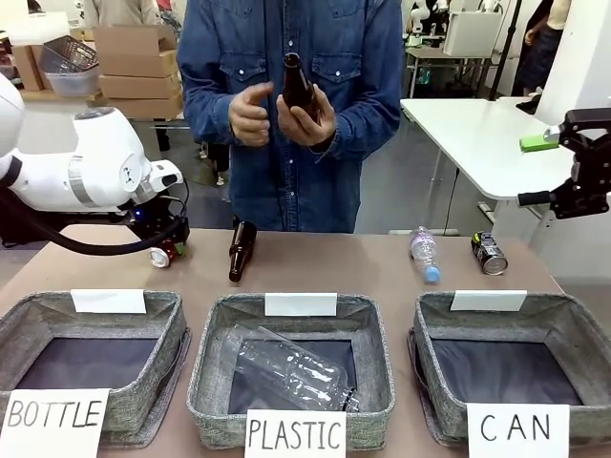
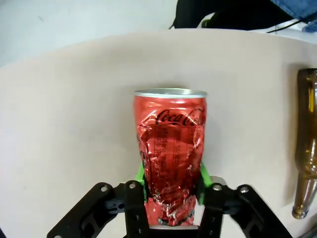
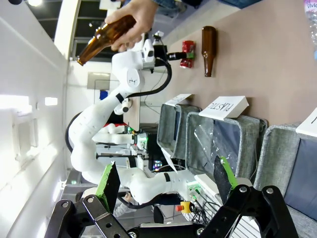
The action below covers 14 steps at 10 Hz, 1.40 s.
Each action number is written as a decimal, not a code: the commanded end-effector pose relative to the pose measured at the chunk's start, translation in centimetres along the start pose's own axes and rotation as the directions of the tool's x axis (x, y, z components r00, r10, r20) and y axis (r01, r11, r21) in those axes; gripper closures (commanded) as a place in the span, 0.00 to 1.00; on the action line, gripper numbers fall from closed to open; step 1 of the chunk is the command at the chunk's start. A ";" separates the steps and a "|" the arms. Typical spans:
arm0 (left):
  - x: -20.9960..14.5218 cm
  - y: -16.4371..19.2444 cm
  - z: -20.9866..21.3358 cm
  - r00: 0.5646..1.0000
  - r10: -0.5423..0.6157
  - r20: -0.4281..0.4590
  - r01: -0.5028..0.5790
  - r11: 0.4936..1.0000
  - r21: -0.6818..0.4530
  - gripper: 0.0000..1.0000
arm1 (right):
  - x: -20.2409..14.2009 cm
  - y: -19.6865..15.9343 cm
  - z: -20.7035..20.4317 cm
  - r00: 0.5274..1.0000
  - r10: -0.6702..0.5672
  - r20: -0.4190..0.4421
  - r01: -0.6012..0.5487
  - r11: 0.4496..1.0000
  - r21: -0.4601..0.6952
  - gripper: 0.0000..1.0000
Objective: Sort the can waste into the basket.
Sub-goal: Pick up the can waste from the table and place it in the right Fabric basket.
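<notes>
The dented red can point(image 2: 170, 144) lies on the table at the far left, and my left gripper point(image 2: 171, 198) is shut on its lower end, green pads point(image 2: 141, 174) pressed against both sides. In the front view the same gripper point(image 1: 164, 250) holds the red can point(image 1: 158, 256) low over the table. The dark can point(image 1: 489, 254) lies on its side at the far right of the table, behind the grey basket signed CAN point(image 1: 563, 320). High above the table's right edge, my right gripper point(image 1: 537, 170) hangs open with nothing in it, its fingers point(image 3: 109, 183) spread wide.
A brown bottle point(image 1: 241, 250) lies beside the red can, and a clear plastic bottle point(image 1: 424, 253) lies left of the dark can. The person across the table holds another brown bottle point(image 1: 298, 86) in one hand. The PLASTIC basket point(image 1: 218, 363) holds a clear bottle; the BOTTLE basket point(image 1: 29, 320) stands at left.
</notes>
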State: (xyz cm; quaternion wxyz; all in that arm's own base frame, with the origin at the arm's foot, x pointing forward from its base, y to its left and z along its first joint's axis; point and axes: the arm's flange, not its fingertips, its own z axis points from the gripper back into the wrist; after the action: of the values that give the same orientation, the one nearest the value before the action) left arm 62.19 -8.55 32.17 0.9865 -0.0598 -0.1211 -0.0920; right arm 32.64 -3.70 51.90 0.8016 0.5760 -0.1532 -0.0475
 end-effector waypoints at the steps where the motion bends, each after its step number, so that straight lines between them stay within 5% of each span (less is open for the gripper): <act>1: -1.3 1.2 2.4 0.999 0.042 0.019 -0.042 0.998 0.035 1.00 | 0.3 0.0 -0.3 1.000 0.026 0.009 -0.026 0.999 0.023 0.00; 3: -4.2 4.2 7.7 1.000 -0.001 0.016 0.001 1.000 -0.005 1.00 | 0.3 0.0 -0.3 1.000 0.026 0.009 -0.026 0.999 0.023 0.00; 6: -13.8 8.3 19.0 0.988 -0.128 0.088 0.142 0.974 -0.175 1.00 | 0.3 0.0 -0.3 1.000 0.026 0.009 -0.026 0.999 0.023 0.00; 10: -30.4 5.4 27.8 0.891 -0.370 0.264 0.451 0.791 -0.414 1.00 | 0.3 0.0 -0.3 1.000 0.026 0.009 -0.026 0.999 0.023 0.00; 11: -30.7 5.3 27.2 0.922 -0.208 0.325 0.321 0.881 -0.348 1.00 | 0.3 0.0 -0.3 1.000 0.026 0.009 -0.026 0.999 0.023 0.00; 12: -26.8 5.7 26.2 0.912 -0.320 0.257 0.401 0.825 -0.397 1.00 | 0.3 0.0 -0.3 1.000 0.026 0.009 -0.026 0.999 0.023 0.00; 13: -26.8 5.7 26.2 0.912 -0.320 0.257 0.401 0.825 -0.397 1.00 | 0.3 0.0 -0.3 1.000 0.026 0.009 -0.026 0.999 0.023 0.00; 14: -30.7 4.9 27.4 0.898 -0.311 0.310 0.419 0.818 -0.395 1.00 | 0.3 0.0 -0.3 1.000 0.026 0.009 -0.026 0.999 0.023 0.00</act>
State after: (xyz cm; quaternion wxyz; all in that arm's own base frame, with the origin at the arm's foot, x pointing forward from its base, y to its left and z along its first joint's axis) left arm 29.08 4.93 49.89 0.8901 -0.2727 -0.2099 -0.2987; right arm 32.66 -3.70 51.92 0.8022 0.5752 -0.1531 -0.0474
